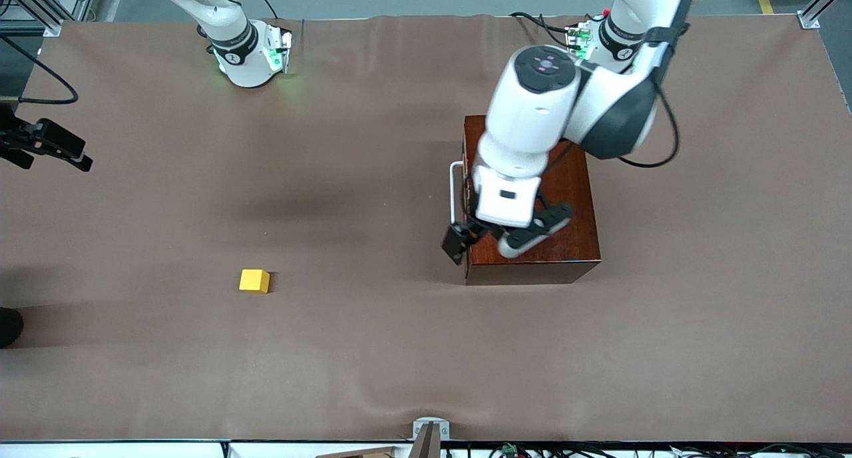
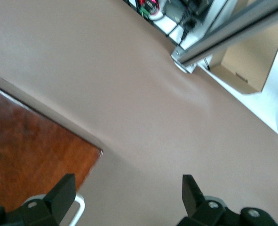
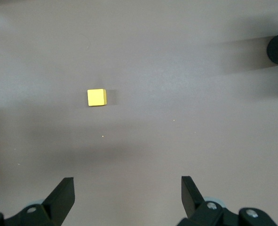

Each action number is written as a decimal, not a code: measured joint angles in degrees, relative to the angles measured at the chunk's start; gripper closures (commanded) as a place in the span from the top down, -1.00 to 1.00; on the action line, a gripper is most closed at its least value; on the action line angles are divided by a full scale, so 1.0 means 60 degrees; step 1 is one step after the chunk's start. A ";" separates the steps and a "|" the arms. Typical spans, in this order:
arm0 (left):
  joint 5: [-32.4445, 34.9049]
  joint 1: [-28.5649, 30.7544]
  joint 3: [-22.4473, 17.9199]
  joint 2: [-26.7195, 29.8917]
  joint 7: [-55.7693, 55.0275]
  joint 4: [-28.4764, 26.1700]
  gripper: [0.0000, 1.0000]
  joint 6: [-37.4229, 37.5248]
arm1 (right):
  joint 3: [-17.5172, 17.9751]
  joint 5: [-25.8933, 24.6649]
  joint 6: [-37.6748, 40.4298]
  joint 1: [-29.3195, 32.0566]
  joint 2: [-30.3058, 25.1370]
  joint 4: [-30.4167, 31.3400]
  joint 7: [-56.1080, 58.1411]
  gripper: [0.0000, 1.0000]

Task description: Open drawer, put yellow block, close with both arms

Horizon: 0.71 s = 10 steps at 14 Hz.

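Observation:
The dark reddish-brown wooden box (image 1: 572, 205) stands toward the left arm's end of the table, its drawer pushed in. The white bar handle (image 1: 454, 192) faces the right arm's end. My left gripper (image 1: 464, 237) hangs open by the box's corner nearest the front camera, just off the handle's end (image 2: 77, 207), with nothing between its fingers. The box top (image 2: 30, 141) shows in the left wrist view. The yellow block (image 1: 255, 280) lies alone on the brown cloth, nearer the front camera. My right gripper (image 3: 128, 197) is open, high over the table's edge at the right arm's end (image 1: 63, 150), looking down on the block (image 3: 97, 97).
A brown cloth (image 1: 373, 351) covers the whole table. A dark round object (image 1: 8, 326) sits at the table's edge on the right arm's end. Off the table's edge, by the front camera, are a metal frame bar (image 2: 233, 30) and a cardboard box (image 2: 247, 61).

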<state>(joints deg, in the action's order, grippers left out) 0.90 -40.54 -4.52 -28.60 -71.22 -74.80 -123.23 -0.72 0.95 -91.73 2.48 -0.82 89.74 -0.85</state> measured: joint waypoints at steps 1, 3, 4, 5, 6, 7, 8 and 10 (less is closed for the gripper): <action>0.0000 -0.0242 -0.0006 -0.0018 -0.0031 0.0001 1.00 0.0048 | 0.0001 0.0000 0.0000 0.0000 0.0000 0.0000 0.0000 1.00; 0.0000 -0.0643 -0.0018 -0.0037 -0.0073 0.0002 1.00 0.0273 | 0.0001 0.0000 0.0000 0.0000 0.0001 0.0000 0.0000 1.00; 0.0002 -0.0772 -0.0021 -0.0045 -0.0071 0.0002 1.00 0.0421 | 0.0001 0.0000 0.0000 0.0000 0.0001 0.0000 0.0000 1.00; 0.0010 -0.0859 -0.0020 -0.0058 0.0003 0.0002 1.00 0.0620 | 0.0001 0.0000 0.0000 0.0000 0.0001 0.0000 0.0000 1.00; 0.0011 -0.0922 -0.0016 -0.0088 0.0180 0.0001 1.00 0.0831 | 0.0001 0.0000 0.0000 0.0000 0.0002 0.0000 0.0000 1.00; 0.0011 -0.0975 -0.0016 -0.0137 0.0374 0.0001 1.00 0.0976 | 0.0001 0.0000 0.0000 0.0000 0.0002 0.0000 0.0000 1.00; 0.0012 -0.1024 -0.0013 -0.0210 0.0498 0.0001 1.00 0.1069 | 0.0002 0.0000 0.0000 0.0000 0.0002 0.0000 0.0000 1.00; 0.0012 -0.1175 -0.0008 -0.0409 0.0608 0.0000 1.00 0.1117 | 0.0002 0.0000 0.0000 0.0000 0.0003 0.0000 0.0000 1.00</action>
<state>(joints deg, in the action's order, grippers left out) 0.97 -47.59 -4.57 -31.05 -67.57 -74.80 -116.53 -0.71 0.95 -91.73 2.47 -0.80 89.74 -0.85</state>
